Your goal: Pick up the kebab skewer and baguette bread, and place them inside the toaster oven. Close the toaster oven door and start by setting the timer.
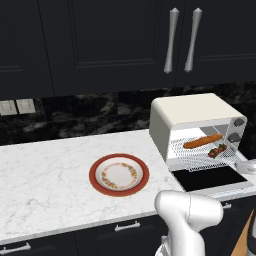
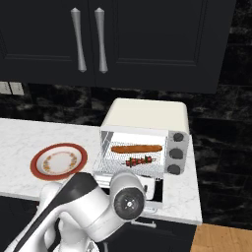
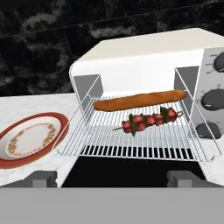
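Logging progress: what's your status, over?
Gripper open, empty. Baguette bread and kebab skewer on rack. Toaster oven door down, unobstructed.

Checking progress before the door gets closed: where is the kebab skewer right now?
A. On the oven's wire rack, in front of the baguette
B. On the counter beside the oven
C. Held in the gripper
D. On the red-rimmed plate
A: the kebab skewer lies on the wire rack of the toaster oven, just in front of the baguette bread.

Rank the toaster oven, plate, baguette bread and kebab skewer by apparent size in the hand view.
1. toaster oven
2. plate, partly cut off at the frame edge
3. baguette bread
4. kebab skewer
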Available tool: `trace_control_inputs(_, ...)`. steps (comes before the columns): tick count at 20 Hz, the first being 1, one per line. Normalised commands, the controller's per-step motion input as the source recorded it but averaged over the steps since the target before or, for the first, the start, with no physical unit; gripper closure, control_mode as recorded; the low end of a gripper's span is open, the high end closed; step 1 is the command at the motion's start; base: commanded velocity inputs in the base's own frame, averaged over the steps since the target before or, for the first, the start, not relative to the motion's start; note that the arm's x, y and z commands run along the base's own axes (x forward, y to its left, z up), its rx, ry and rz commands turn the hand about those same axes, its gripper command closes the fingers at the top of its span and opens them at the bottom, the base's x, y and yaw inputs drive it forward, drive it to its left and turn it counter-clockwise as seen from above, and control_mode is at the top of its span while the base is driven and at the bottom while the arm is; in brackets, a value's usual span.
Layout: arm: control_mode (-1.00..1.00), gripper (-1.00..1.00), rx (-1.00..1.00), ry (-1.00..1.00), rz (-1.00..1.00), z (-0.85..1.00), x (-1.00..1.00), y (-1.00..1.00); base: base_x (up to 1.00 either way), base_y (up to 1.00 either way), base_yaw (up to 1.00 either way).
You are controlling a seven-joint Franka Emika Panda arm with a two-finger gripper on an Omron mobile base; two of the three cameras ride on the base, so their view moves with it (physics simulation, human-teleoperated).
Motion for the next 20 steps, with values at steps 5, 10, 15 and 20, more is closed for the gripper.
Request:
trace_control_inputs(5,-1.00,-1.00,0.03,0.00,0.00,-0.24,0.01,0.00,0.00,0.00,0.00)
trace_control_inputs(10,-1.00,-1.00,0.00,0.00,0.00,-0.28,0.00,0.00,0.00,0.00,0.00)
trace_control_inputs(15,-1.00,-1.00,0.00,0.00,0.00,-0.20,0.06,0.00,0.00,0.00,0.00)
trace_control_inputs(20,-1.00,-1.00,-0.01,-0.01,-0.02,-0.04,0.26,-0.01,0.00,0.00,0.00)
